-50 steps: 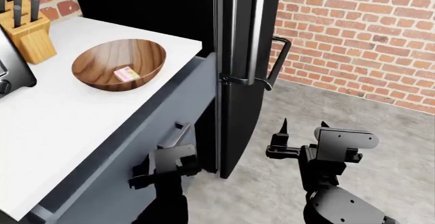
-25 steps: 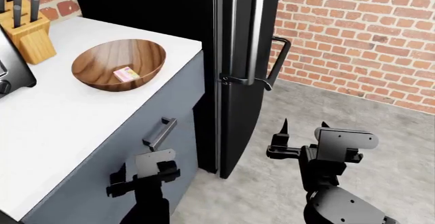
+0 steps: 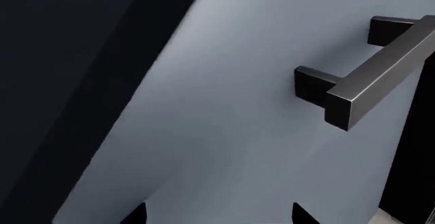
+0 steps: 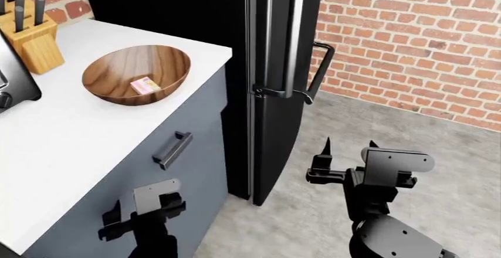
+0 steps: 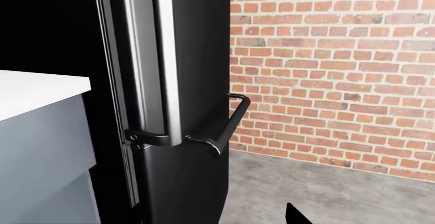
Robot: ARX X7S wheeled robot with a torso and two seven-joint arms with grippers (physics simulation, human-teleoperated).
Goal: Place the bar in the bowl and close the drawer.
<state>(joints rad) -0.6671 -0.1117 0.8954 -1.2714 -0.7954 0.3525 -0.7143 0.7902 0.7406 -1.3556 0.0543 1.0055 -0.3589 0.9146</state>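
Observation:
The pink bar point(image 4: 145, 85) lies inside the brown wooden bowl point(image 4: 117, 70) on the white counter. The grey-blue drawer point(image 4: 168, 182) is nearly shut, its front still a little proud of the cabinet, and its dark bar handle point(image 4: 172, 150) sticks out. My left gripper point(image 4: 135, 216) is open and empty, low in front of the drawer front, below the handle. In the left wrist view the drawer front point(image 3: 224, 107) fills the frame, with the handle point(image 3: 370, 81) off to one side and my left gripper point(image 3: 219, 216) spread wide. My right gripper point(image 4: 350, 146) is open and empty over the floor beside the fridge.
A black fridge point(image 4: 274, 64) with a steel handle stands right of the cabinet; it also shows in the right wrist view point(image 5: 177, 107). A knife block point(image 4: 31, 35) and a toaster point(image 4: 9, 85) stand at the counter's back left. A brick wall point(image 4: 423, 41) rises behind the grey floor.
The drawer slid in from partly open to nearly shut. My left gripper moved with the drawer front towards the cabinet and lower in the head view. The right arm has not moved.

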